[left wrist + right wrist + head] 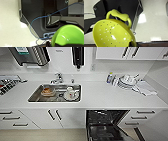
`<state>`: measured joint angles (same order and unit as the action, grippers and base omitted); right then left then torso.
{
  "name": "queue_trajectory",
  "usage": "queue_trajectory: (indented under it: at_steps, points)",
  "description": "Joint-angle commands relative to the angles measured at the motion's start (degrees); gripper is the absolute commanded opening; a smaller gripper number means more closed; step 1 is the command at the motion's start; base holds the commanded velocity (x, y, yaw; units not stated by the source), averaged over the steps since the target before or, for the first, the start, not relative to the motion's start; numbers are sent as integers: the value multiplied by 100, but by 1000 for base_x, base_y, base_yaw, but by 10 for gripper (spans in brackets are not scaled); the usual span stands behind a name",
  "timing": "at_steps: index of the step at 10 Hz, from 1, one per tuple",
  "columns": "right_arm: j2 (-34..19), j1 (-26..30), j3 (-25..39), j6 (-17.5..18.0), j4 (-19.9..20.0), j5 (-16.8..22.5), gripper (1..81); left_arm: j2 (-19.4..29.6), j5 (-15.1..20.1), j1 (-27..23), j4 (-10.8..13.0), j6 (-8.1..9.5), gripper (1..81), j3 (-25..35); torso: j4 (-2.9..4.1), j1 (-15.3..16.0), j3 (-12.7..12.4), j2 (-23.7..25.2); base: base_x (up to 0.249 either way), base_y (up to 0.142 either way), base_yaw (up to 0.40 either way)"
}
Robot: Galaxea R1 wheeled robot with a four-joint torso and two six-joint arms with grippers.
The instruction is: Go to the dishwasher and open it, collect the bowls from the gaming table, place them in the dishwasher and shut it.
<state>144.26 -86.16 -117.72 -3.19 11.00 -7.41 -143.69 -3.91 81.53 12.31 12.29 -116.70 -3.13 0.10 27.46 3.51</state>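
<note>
Each arm seems to carry one bowl, though I cannot see the fingers: a smooth green bowl (68,35) at the left wrist, a holed, handled bowl (113,33) at the right. The dishwasher (107,124) stands open below the counter (100,95), so loading comes next, which calls for lowering the bowls into the rack. No writing is readable.

text: none legible | wall dispenser (29,55) label: blurred, unreadable | bottle (109,78) label: unreadable
</note>
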Motion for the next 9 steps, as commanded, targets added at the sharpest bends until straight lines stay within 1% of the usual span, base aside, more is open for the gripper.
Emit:
queue_trajectory:
  at_steps: [1,2,3,4,5,6,7,8,9]
  points:
    - [-167,24,110,3,-1,442,10,776,400,-562,-133,256,10,776,0,-2,-7,0,0,0,0]
    - [-167,15,102,3,-1,442,10,1096,409,-816,-141,362,10,1114,0,0,35,-2,0,0,0]
    - [-167,15,119,3,-1,442,10,1384,592,-1063,-133,502,10,1411,0,-2,68,-2,0,0,0]
    - [-167,15,119,3,-10,434,10,1509,760,-1308,-133,555,10,1554,0,0,52,-5,0,0,0]
    - [-167,15,120,3,-10,434,10,1580,901,-1520,-133,582,10,1641,0,0,381,-5,0,0,0]
    - [-167,24,128,3,-10,434,10,1614,1066,-1739,-133,634,10,1720,0,0,634,-5,0,0,0]
    - [-167,24,128,3,-10,434,10,1632,1217,-1994,-133,678,10,1782,0,-2,795,-5,0,0,0]
    - [-167,24,128,3,-10,425,10,1667,1443,-2223,-141,722,10,1895,0,0,968,-7,0,0,0]
    - [-167,33,128,3,-10,424,10,1702,1655,-2504,-167,722,10,2018,0,2,618,-9,0,0,0]
